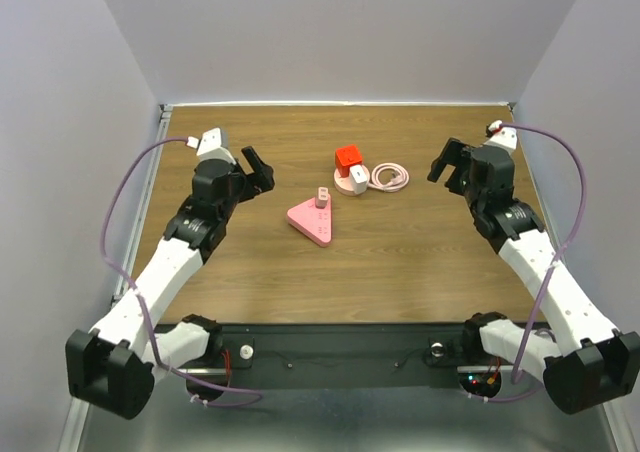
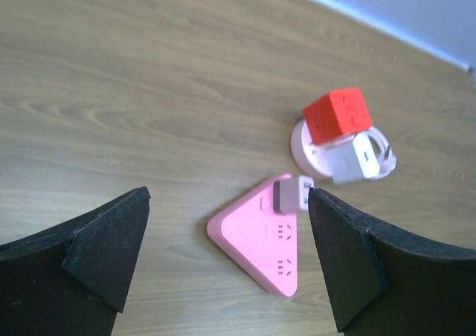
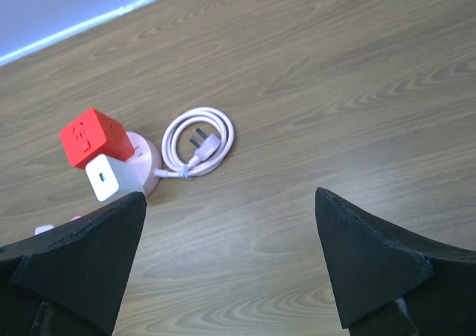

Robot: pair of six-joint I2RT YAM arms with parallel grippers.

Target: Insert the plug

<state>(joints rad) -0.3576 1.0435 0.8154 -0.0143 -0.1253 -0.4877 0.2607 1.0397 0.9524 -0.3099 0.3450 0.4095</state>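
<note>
Both arms unloaded. The step in hand reads as the approach to pick up the plug.

**Layout, referred to the pink triangular power strip:**
- The strip lies flat on the table, near centre.
- A small adapter sits at its far corner. I cannot tell whether it is fully seated.
- Just beyond that corner is a round pink base carrying a red cube socket and a white charger block.
- To the right of that cluster lies the coiled pink cable, with its pronged plug resting inside the loop, flat on the wood.

**Doing it well (judgement):**
- Take the plug by the sides of its body and leave the prongs clear.
- The coil looks bundled, so it will probably drag along as one mass. Lift slowly.
- Turn the prongs downward before reaching the strip, and line them up with an open socket face on top.
- The strip is light and loose, so it may skate under insertion force. Bracing it with the other arm would help.

**Pose:**
- Left gripper hovers left of the strip, angled in toward it, fingers spread wide and holding nothing.
- Right gripper hovers well to the right of the strip and beyond the cable, pointed at the coil, fingers likewise apart and empty.
</note>
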